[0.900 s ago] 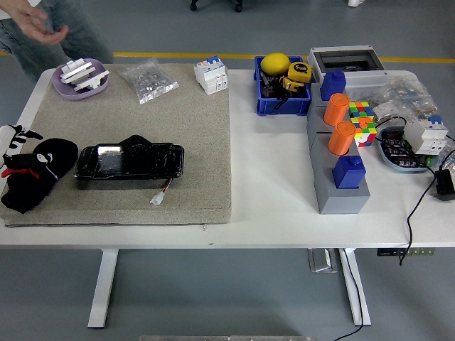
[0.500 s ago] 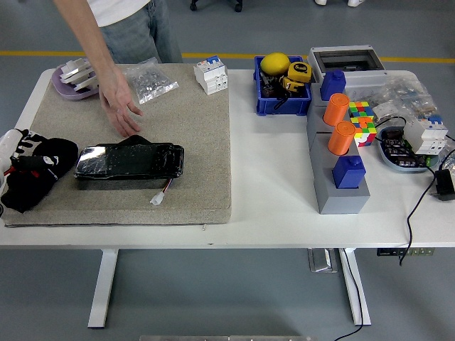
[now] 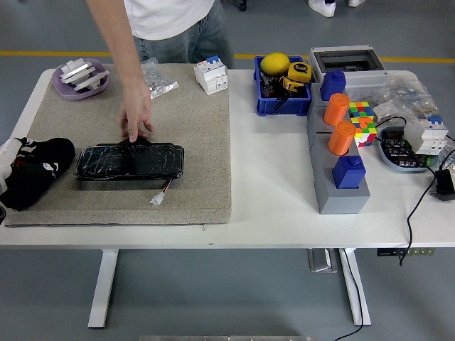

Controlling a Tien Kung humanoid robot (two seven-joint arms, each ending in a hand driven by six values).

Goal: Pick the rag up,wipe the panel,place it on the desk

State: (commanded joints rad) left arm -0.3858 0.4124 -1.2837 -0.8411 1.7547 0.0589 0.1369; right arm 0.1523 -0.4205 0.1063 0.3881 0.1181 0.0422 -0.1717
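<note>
The black glossy panel (image 3: 129,161) lies on the beige mat (image 3: 192,142), with a white connector on short wires (image 3: 157,199) at its near edge. A black rag (image 3: 39,172) lies at the mat's left end. My left hand (image 3: 10,162) is at the picture's left edge, on or against the rag. Black on black hides whether it grips. A person stands at the far side, and their hand (image 3: 135,119) rests on the panel's far edge. My right hand is out of view.
On the mat's far side are a purple dish with white parts (image 3: 80,77), a clear bag of small parts (image 3: 158,77) and a white breaker (image 3: 212,74). To the right stand a blue bin (image 3: 282,96), a grey stand with orange cylinders (image 3: 340,138) and blue blocks, a colour cube (image 3: 361,121) and cables.
The person has moved from the far left corner to behind the mat and reached a hand down to the panel's far edge. My left hand and the rag have shifted slightly left.
</note>
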